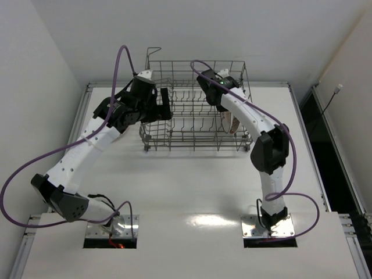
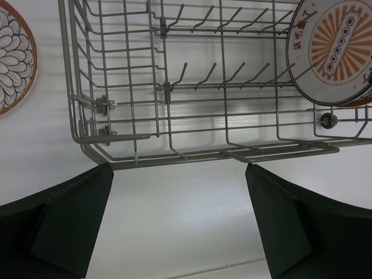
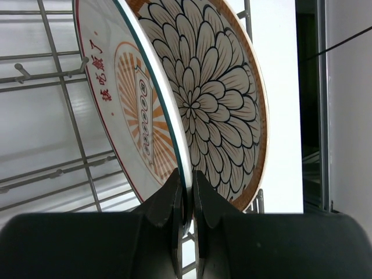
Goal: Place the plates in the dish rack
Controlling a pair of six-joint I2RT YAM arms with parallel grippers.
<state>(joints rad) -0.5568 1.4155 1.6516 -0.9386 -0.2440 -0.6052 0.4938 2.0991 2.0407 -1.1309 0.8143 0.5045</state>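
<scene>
The dish rack (image 1: 192,110) stands at the back of the table. At its right end my right gripper (image 3: 188,180) is shut on the rim of the sunburst plate (image 3: 131,99), which stands on edge among the tines. A petal plate (image 3: 218,99) stands close against it on the right. From above only a sliver of plate (image 1: 231,124) shows under the right arm. My left gripper (image 2: 177,168) hangs open and holds nothing, over the rack's (image 2: 174,87) left end. Another petal plate (image 2: 11,64) shows beyond the rack's wall in the left wrist view.
Tall wire sides of the rack (image 3: 58,116) enclose the right gripper. White walls close in the table (image 1: 192,192) at the back and left. A dark gap (image 1: 334,151) runs along the table's right edge. Purple cables loop from both arms.
</scene>
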